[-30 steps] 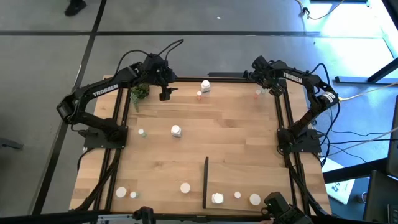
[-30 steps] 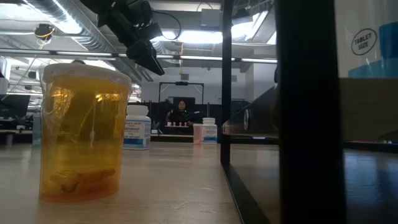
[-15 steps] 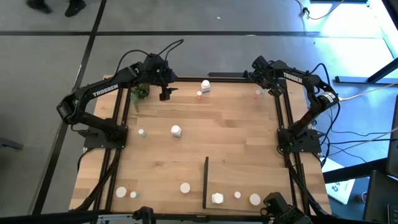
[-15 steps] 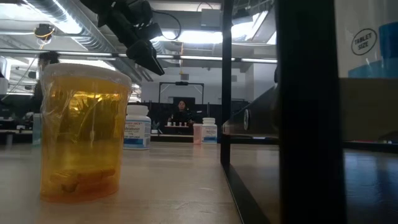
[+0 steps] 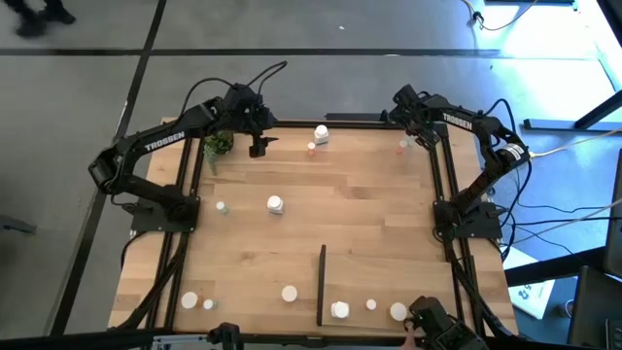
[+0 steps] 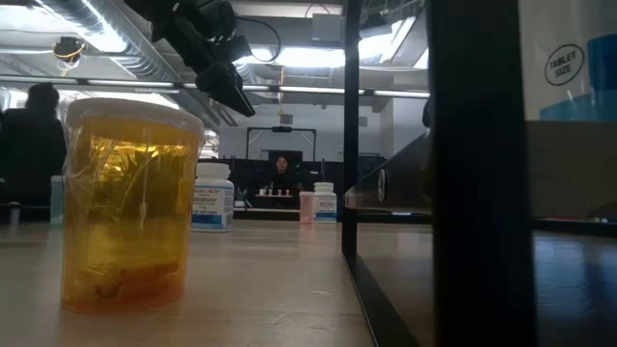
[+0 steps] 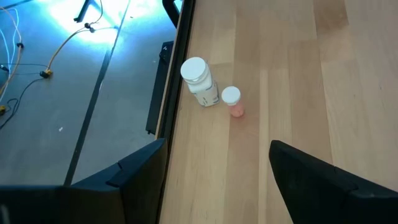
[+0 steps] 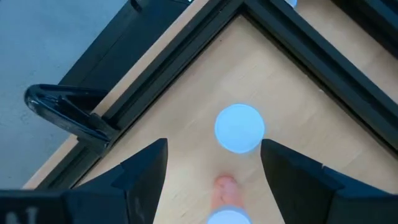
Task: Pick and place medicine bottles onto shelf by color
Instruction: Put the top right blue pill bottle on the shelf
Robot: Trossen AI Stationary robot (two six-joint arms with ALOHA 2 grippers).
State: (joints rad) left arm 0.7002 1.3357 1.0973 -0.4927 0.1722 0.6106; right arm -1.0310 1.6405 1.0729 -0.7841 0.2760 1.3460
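Your right pincer (image 8: 211,186), fingers spread wide, hovers over the small white-capped round bottle (image 8: 239,128) (pink-bodied one beside it); descend centred. Left pincer (image 7: 217,180) waits open.

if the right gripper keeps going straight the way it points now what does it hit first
Most likely the white-capped bottle centred just ahead of the open right gripper near the table's back corner. A pinkish bottle sits between the fingers, closer in; depth is unclear.
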